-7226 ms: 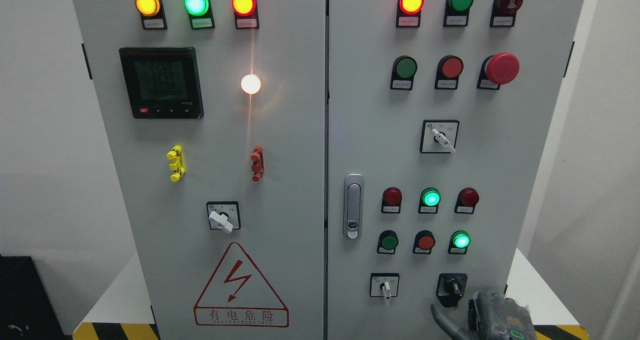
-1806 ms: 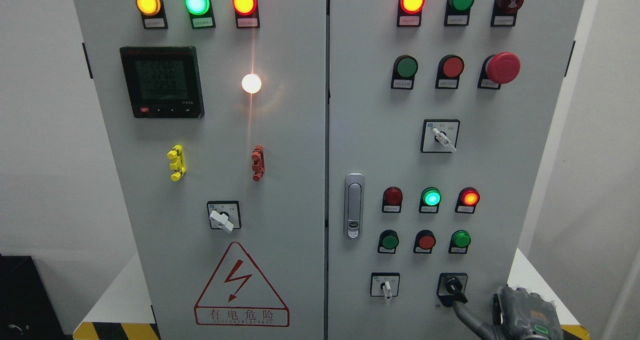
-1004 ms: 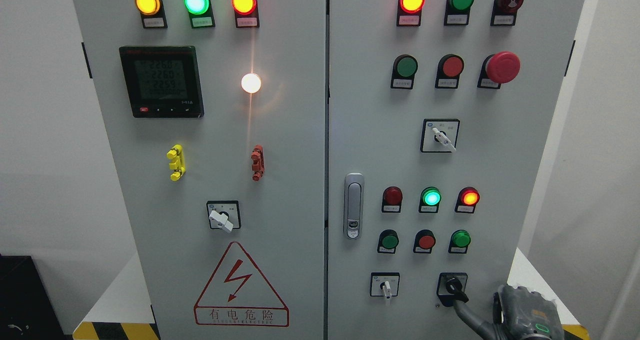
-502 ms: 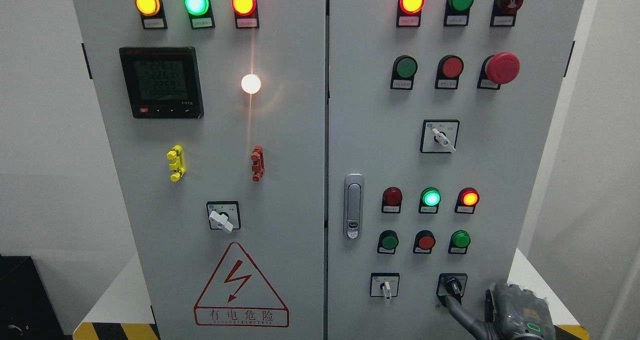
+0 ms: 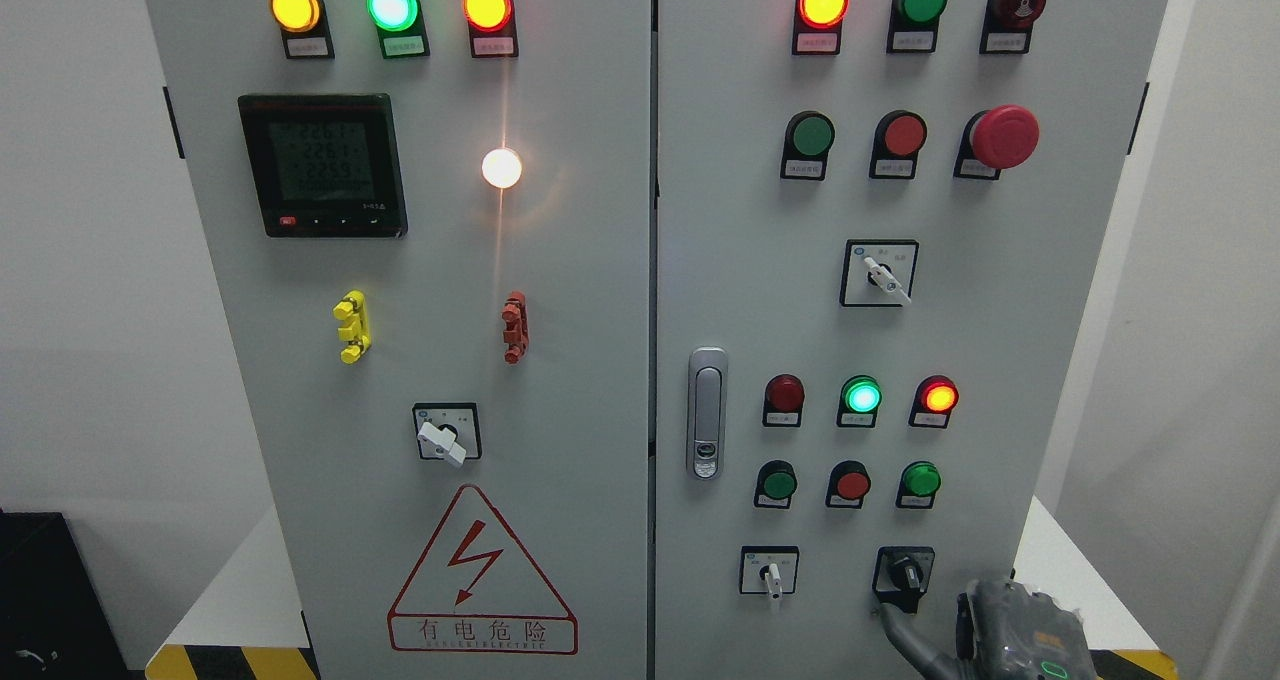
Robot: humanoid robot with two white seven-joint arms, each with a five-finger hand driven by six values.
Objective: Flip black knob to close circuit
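The black knob [image 5: 906,571] sits on its black square plate at the lower right of the right cabinet door [image 5: 730,260], its handle slanting down to the right. My right hand [image 5: 985,632] shows at the bottom edge, right of and below the knob. One dark finger [image 5: 897,628] reaches up and left, its tip just under the plate's lower left corner, apart from the knob's handle. The hand holds nothing. Above the knob, a red lamp [image 5: 938,397] glows and the green lamp [image 5: 921,480] below it is dark. My left hand is out of sight.
A white-handled selector switch [image 5: 769,572] stands left of the knob. A door latch [image 5: 706,412] sits by the seam between the doors. A red mushroom button [image 5: 1003,137] juts out at the upper right. A white ledge [image 5: 1050,550] lies beside the cabinet.
Since 7.2 s ago the knob's handle has turned, the red lamp has lit and the lower-right green lamp has gone dark. In the last second my finger came off the knob and dropped slightly.
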